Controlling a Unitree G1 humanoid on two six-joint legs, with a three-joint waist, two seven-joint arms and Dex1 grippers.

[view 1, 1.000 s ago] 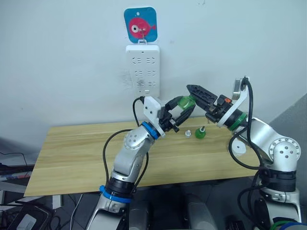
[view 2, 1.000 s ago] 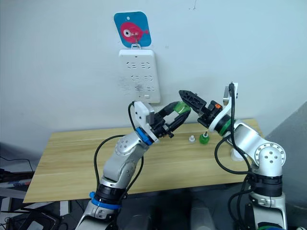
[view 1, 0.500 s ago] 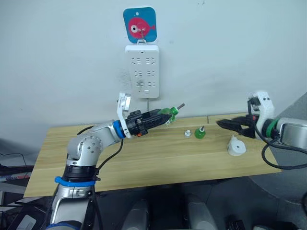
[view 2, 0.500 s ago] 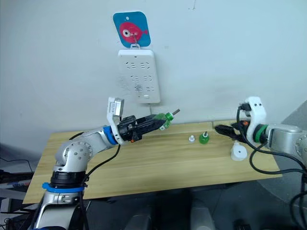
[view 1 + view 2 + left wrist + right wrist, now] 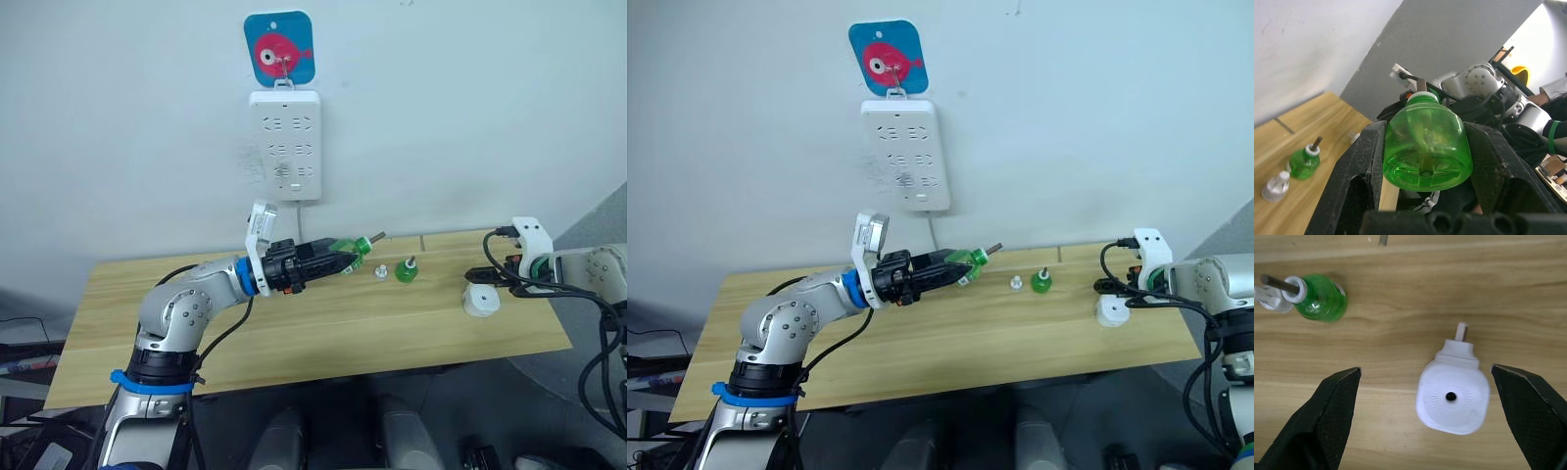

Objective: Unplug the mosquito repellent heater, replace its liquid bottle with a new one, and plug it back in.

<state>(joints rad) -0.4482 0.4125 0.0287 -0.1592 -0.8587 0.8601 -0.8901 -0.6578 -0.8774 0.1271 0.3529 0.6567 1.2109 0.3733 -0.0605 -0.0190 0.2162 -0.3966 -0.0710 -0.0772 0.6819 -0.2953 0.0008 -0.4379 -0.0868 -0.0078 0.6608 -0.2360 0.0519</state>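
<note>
Starting on our left, our left gripper (image 5: 345,260) is raised over the wooden table (image 5: 196,333), its two black fingers closed around a green bottle (image 5: 349,251) held sideways, wick end pointing toward the right; in the left wrist view the bottle's flat base (image 5: 1424,152) sits squeezed between the pads. Behind, on the wall, hangs a white power strip (image 5: 285,144) under a blue card with a pink fish (image 5: 279,49). Moving right along the table, a small white cap (image 5: 381,271) and a second green bottle (image 5: 406,273) with its wick up stand just beside each other. Further right, near the table's edge, the white heater (image 5: 478,301) lies unplugged, plug prong showing and the hole in its face turned up toward our right wrist camera (image 5: 1452,396). Our right gripper (image 5: 1432,418) hovers just above it, fingers spread wide on either side and holding nothing. We judge the bottle swap to be under way: the next move calls for closing the right fingers on the heater and bringing it level with the held bottle's wick so the two can be joined.
</note>
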